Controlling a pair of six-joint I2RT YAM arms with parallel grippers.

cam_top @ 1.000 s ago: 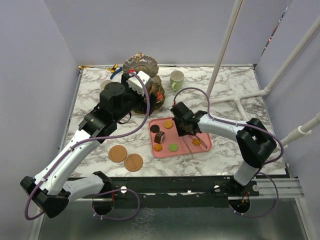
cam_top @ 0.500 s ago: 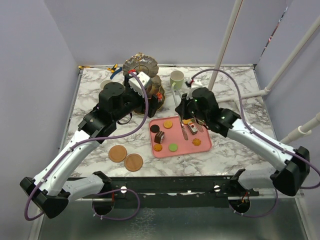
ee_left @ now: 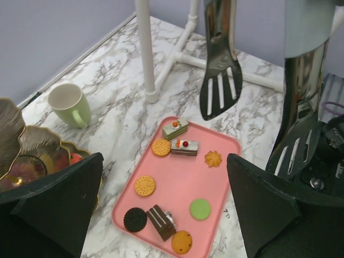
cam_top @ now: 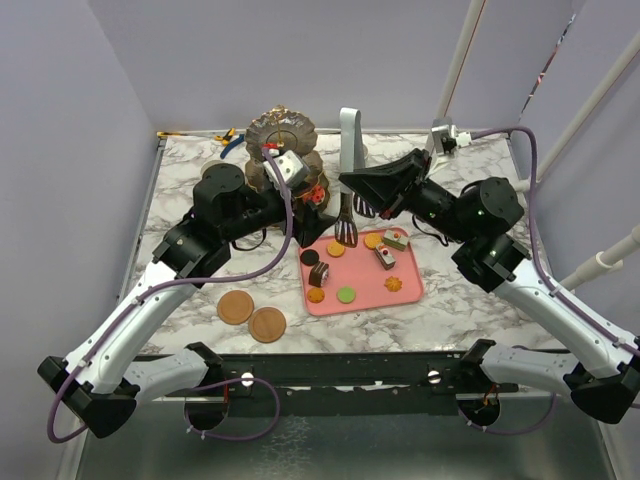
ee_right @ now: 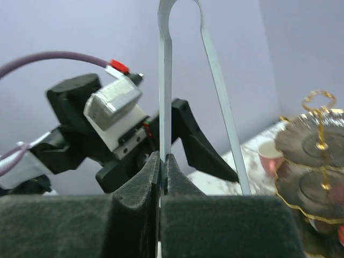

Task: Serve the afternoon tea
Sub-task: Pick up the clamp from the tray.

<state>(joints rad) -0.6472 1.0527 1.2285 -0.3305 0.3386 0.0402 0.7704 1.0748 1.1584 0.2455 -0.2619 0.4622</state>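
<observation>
The right gripper [ee_right: 163, 161] has its fingers pressed shut on one arm of the metal tongs [cam_top: 348, 140]. In the top view the tongs hang blades-down over the upper left corner of the pink tray [cam_top: 364, 277]. The left gripper [ee_left: 164, 157] is spread wide and holds nothing. In the left wrist view the tray lies between its fingers [ee_left: 59, 199], at lower centre.

Nine toy pastries [ee_left: 184, 147] lie on the tray. The three-tier stand [cam_top: 282, 130] sits at upper centre-left of the top view, just beside the left gripper. One pale-green mug [ee_left: 69, 103] stands left of the tray, and one pink mug [ee_right: 269, 153] stands beside the stand. Two coasters [cam_top: 235, 307] lie side by side, lower left of the tray.
</observation>
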